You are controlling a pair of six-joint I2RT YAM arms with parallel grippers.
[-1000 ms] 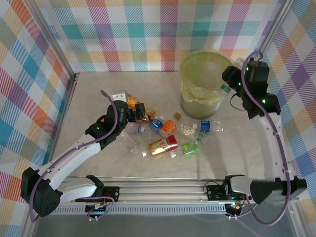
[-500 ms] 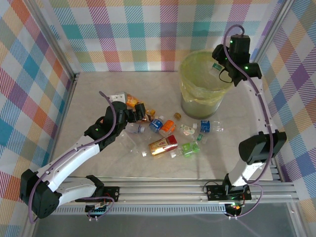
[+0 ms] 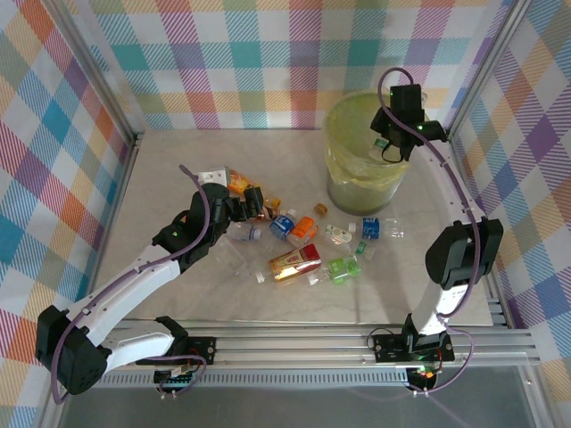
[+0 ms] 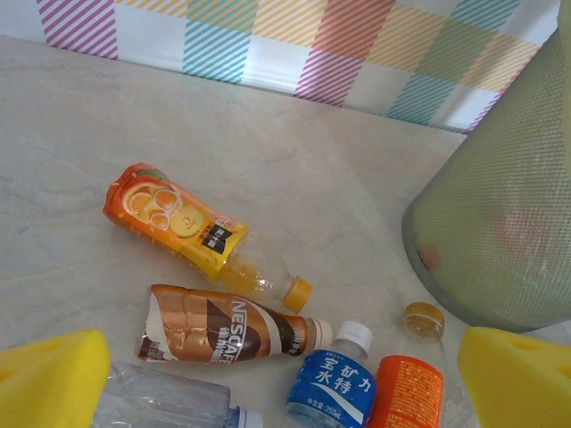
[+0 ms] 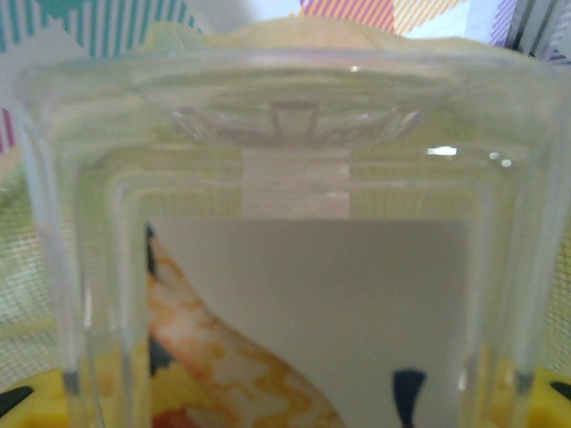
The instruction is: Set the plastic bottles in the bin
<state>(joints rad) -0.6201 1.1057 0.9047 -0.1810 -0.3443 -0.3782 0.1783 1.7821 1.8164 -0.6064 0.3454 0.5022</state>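
right gripper (image 3: pixel 391 143) at upper right of the top view, over the open mouth of the bin (image 3: pixel 361 183), jaws narrowed onto a clear labelled bottle (image 5: pixel 303 294). In the right wrist view that bottle sits right against the lens, base pointing away, white label with orange-yellow print on the lower half. Yellow pads (image 5: pixel 22 397) peek in at the lower corners on either side of it, yellow-green bag (image 5: pixel 268 31) behind. Bottle is held over the opening; cannot tell if it dips below the rim

bin stands upper right on the table (image 3: pixel 169 169), near the plaid back wall (image 3: pixel 268 53), bag folded over its rim

left gripper (image 3: pixel 257 207) centre-left of the top view, jaws spread wide with nothing between them, hovering over the left end of the bottle cluster. In the left wrist view its pads sit far apart in the two lower corners, mesh side of the bin at the right edge

Bottles lying on the table:
- orange juice bottle (image 4: pixel 174 218), left of centre in the left wrist view
- brown Nescafe bottle (image 4: pixel 223 332) just below it, cap to the right
- blue-label bottle (image 4: pixel 332 392) and orange-label bottle (image 4: pixel 406 392) side by side at bottom centre
- plain clear bottle (image 4: pixel 161 401) at the bottom left edge
- red-and-gold bottle (image 3: pixel 294 261) lower centre of the top view, green bottle (image 3: pixel 343 267) just right of it
- small clear bottle (image 3: pixel 339 234) and blue-banded clear bottle (image 3: pixel 375 227) just below the bin's foot
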